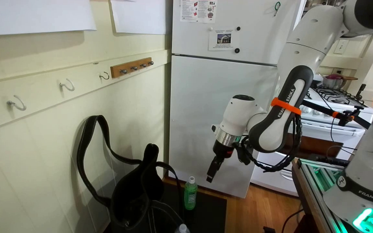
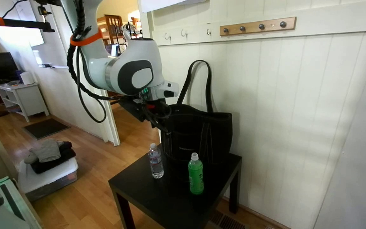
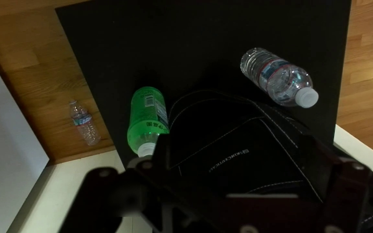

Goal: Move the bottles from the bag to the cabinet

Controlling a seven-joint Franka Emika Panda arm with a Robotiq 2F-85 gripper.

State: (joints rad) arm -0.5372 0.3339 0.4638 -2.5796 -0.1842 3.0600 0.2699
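The green bottle point(image 1: 190, 194) stands upright on a low black table, in front of the black bag; it also shows in an exterior view point(image 2: 196, 175) and the wrist view point(image 3: 148, 116). A clear bottle point(image 2: 156, 161) stands on the same table beside the bag point(image 2: 199, 136); it also shows in the wrist view point(image 3: 275, 76). Another clear bottle point(image 3: 84, 123) lies on the floor past the table edge. The bag point(image 1: 134, 191) stands upright with its top open; its contents are not visible. My gripper point(image 3: 238, 152) is open and empty, above the bag's front. A low white cabinet stands against the far wall.
The black table point(image 2: 132, 187) carries the bag and bottles. The bag's strap point(image 1: 89, 142) loops up against the panelled wall with hooks point(image 1: 66, 84). A white refrigerator point(image 1: 206, 123) stands close by. A plastic bin with clothes point(image 2: 49, 171) sits on the floor.
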